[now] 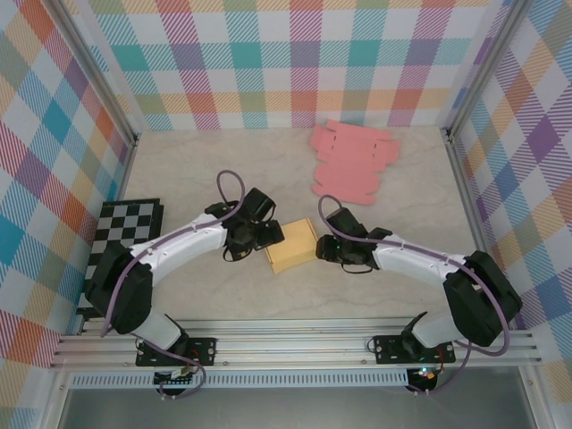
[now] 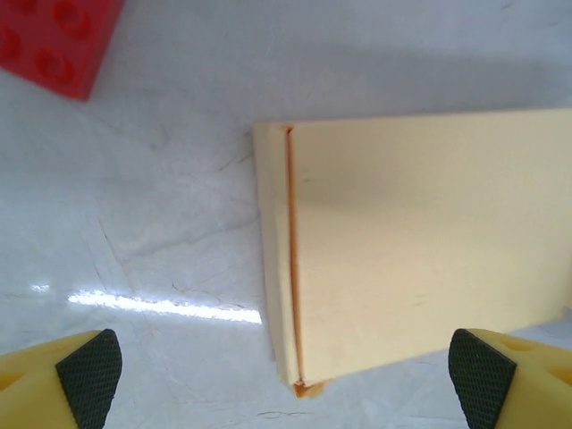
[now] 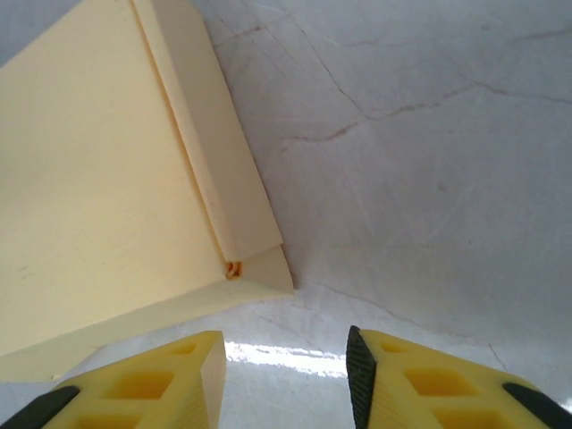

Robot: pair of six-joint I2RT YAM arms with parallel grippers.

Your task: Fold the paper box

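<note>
Table [image 1: 223,170]: pale marbled top with checked walls around it.

Left arm [image 1: 179,246] and right arm [image 1: 420,259] both reach in toward the table centre, one on each side of the box.

Pink flats [image 1: 350,161]: a loose stack at the far right of the table, well apart from everything else.

Checkerboard [image 1: 125,223]: lies flat at the left edge, beside the left arm.

Box [image 1: 290,246]: pale yellow, closed up, flat on the table mid-centre between the two grippers, turned a bit off square. The left wrist view shows its [image 2: 420,250] side seam with an orange edge. The right wrist view shows a corner of it [image 3: 98,197] with a tucked flap.

Left gripper [image 1: 264,237]: just beside the box's left edge. Its [image 2: 286,380] jaws are spread wide and empty, with the box corner just ahead of them.

Right gripper [image 1: 328,246]: at the box's right side. Its [image 3: 286,375] jaws are parted by a moderate gap with only bare table between them, so nothing is grasped. The box corner sits ahead and to the left of them.

Red brick [image 2: 54,40]: studded, on the table beyond the box in the left wrist view.
</note>
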